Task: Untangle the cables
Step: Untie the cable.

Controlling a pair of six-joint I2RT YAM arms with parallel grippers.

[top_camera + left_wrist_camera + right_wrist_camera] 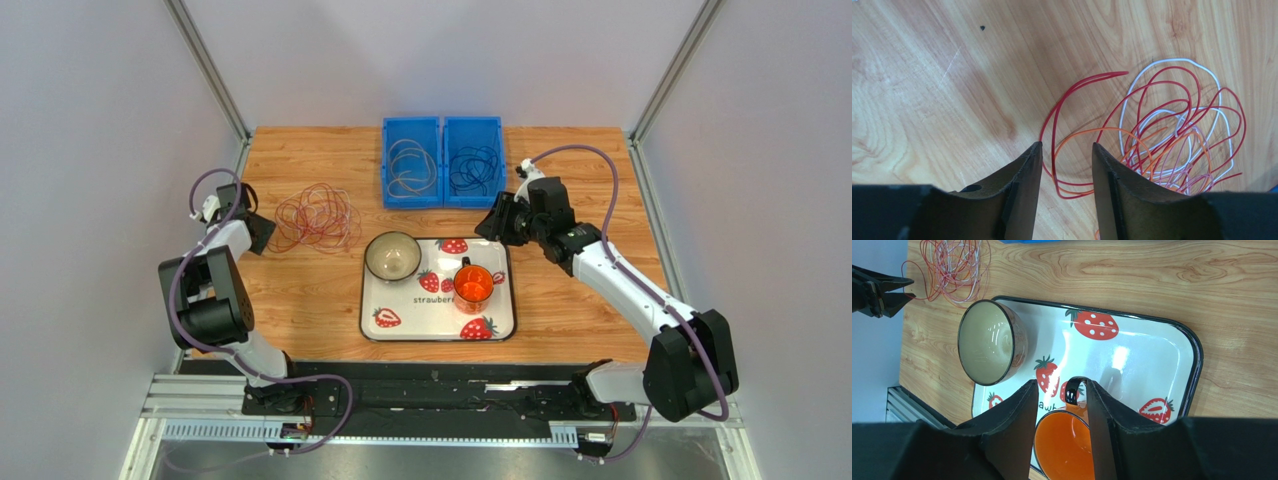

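A loose tangle of red, orange and white cables lies on the wooden table at the left. In the left wrist view the cables spread to the right of the fingers. My left gripper is low over the tangle's left edge, open, with a red and an orange loop lying on the wood between its fingers, unpinched. In the top view the left gripper sits at the tangle's left side. My right gripper hangs open and empty above the tray, far from the cables.
Two blue bins stand at the back: the left bin holds a grey cable coil, the right bin a dark coil. A strawberry tray in the middle carries a bowl and an orange mug.
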